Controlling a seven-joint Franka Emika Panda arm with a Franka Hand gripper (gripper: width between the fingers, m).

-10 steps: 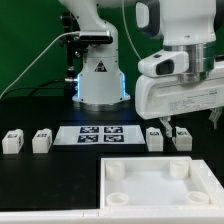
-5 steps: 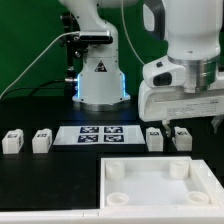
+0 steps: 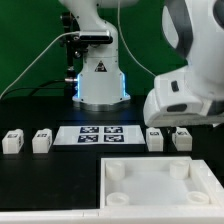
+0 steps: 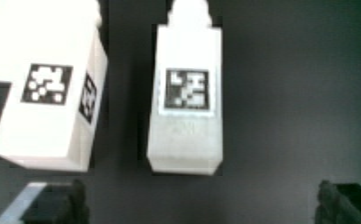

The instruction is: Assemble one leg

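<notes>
Wrist view is showing the gripper [image 4: 200,202] hanging spread wide over the leg [image 4: 189,100], which is lying on the surface [image 4: 287,110] beside a twin leg [image 4: 52,92], on the exterior view's right of the marker board [image 3: 98,134], its long axis crossing the line between the fingers [image 4: 49,205].

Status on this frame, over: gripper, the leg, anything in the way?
Gripper open, holding nothing. Leg lies ahead of the fingers, ungrasped. Second leg close beside it, a gap between; could crowd a finger.
</notes>
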